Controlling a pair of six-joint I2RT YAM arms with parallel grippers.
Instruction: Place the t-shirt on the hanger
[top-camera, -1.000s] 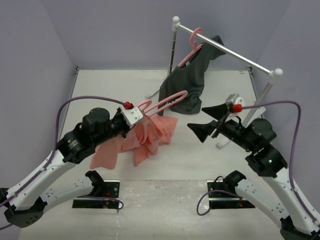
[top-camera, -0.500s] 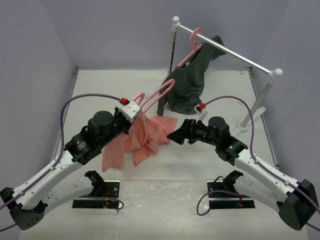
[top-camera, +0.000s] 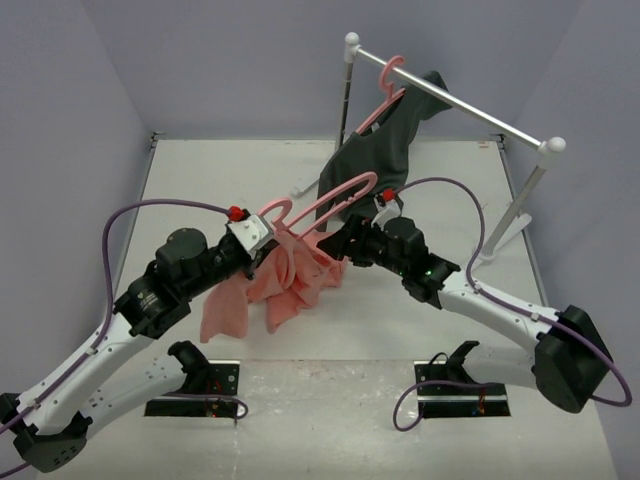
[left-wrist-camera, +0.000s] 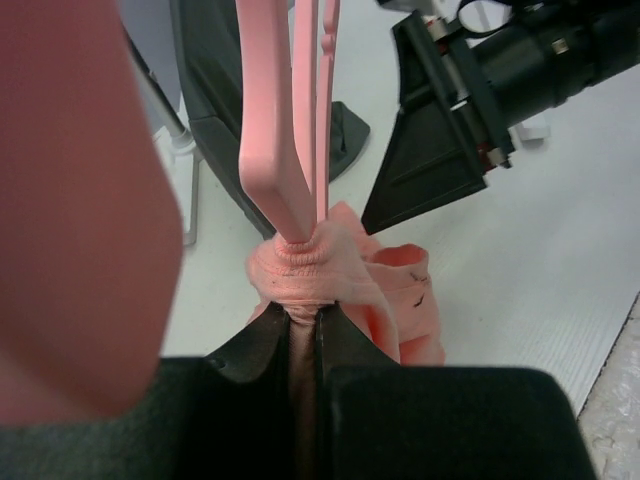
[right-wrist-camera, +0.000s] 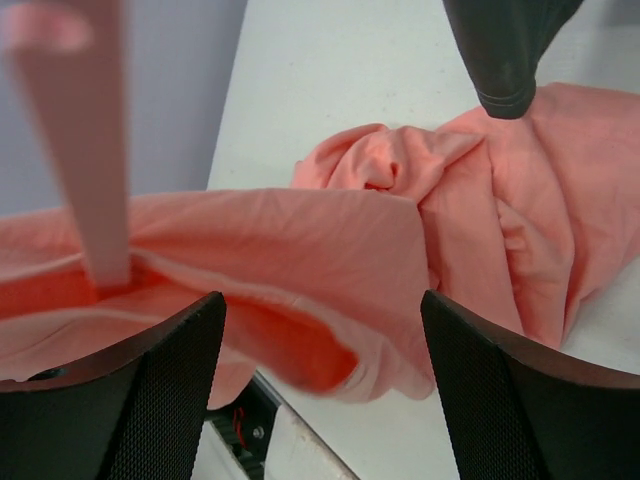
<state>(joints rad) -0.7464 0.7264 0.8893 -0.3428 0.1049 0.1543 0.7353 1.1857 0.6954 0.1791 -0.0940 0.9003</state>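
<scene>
**Left end effector** (top-camera: 262, 240) – clenched on the bunched neck cloth of the t-shirt (top-camera: 290, 285). My jaws nearly meet, with only a thin fold pinched between them.

**T-shirt** – the rest hangs below and ahead of the left end effector, its lower folds lying on the bench (top-camera: 200, 180).

**Hanger** (top-camera: 330, 200) – rises out of the bunched cloth right at my left fingertips and slants up and away from them, clear of the bench.

**Right end effector** (top-camera: 340, 245) – released, jaws spread wide, just beside the t-shirt's right edge and facing the left end effector. Pink cloth lies ahead of the spread fingers; I cannot tell whether they touch it.

**Beyond the right end effector** – a dark grey garment (top-camera: 380, 165) on a second pink hanger (top-camera: 385, 80), hung from the rack rail (top-camera: 450, 100).
</scene>
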